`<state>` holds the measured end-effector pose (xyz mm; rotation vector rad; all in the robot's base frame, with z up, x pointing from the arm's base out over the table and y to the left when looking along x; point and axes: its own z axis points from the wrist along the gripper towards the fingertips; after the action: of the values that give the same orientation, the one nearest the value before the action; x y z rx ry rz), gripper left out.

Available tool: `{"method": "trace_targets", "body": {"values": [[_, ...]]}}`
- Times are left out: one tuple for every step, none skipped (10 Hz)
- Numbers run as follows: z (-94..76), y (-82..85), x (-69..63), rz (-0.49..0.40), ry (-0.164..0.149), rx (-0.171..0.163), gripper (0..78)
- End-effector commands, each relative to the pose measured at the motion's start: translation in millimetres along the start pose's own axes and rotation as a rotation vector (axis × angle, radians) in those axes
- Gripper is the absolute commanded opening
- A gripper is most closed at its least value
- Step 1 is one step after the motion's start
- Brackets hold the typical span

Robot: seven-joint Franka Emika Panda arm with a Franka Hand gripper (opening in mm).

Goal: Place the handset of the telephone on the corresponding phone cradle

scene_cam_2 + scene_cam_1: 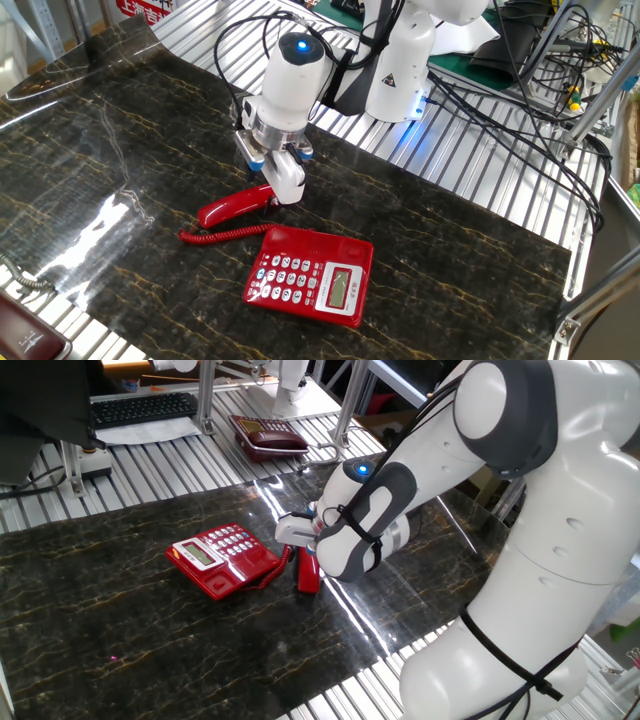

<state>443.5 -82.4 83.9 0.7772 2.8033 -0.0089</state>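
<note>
— One end only, is that all you have of it?

— Not even that. My tool (281, 185) is open over the right end of the handset (232, 205), and the rest of it lies flat on the counter (470, 250), just behind the telephone (310, 276) as the view facing my arm shows it. In the other fixed view the handset (307, 573) mostly shows beside my wrist.

— Will it hold from there?

— I judge it light, hollow plastic, and stiff, so it should lift as one piece without sagging. But the shell is glossy and rounded, so it could slip or swivel between my fingers (288, 180), and gripped at one end the free end may droop.

— And the cord?

— The coiled cord (218, 234) runs along the counter from the handset's left end toward the telephone. It is springy; I expect a soft pull as I lift, nothing heavy, though it could tug the light base.

— Where would you rather hold it?

— The narrow middle of the grip, where the weight balances. The phone cradle (330, 242) is the bare red strip along the telephone's far side, empty, close beside the handset.
</note>
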Motion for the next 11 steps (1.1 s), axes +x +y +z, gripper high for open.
{"method": "trace_targets", "body": {"values": [[-3.1,-1.2,7.1,0.036,0.005,-0.008,77.4],[-3.8,-1.1,8.5,0.033,0.006,-0.008,77.4],[-8.2,1.5,15.4,0.043,0.008,-0.006,77.4],[-10.9,1.8,20.3,0.050,0.008,-0.005,77.4],[-12.5,0.4,23.7,0.044,0.008,-0.004,77.4],[-13.5,0.3,25.4,0.033,0.009,-0.004,77.4],[-13.6,0.4,25.5,0.029,0.009,-0.004,77.4],[-14.4,1.2,26.5,0.021,0.012,-0.005,77.4],[-15.8,2.6,28.1,0.022,0.013,-0.005,77.4],[-17.4,4.0,29.8,0.023,0.013,-0.005,77.4],[-18.4,4.9,30.9,0.023,0.014,-0.005,77.4]]}}
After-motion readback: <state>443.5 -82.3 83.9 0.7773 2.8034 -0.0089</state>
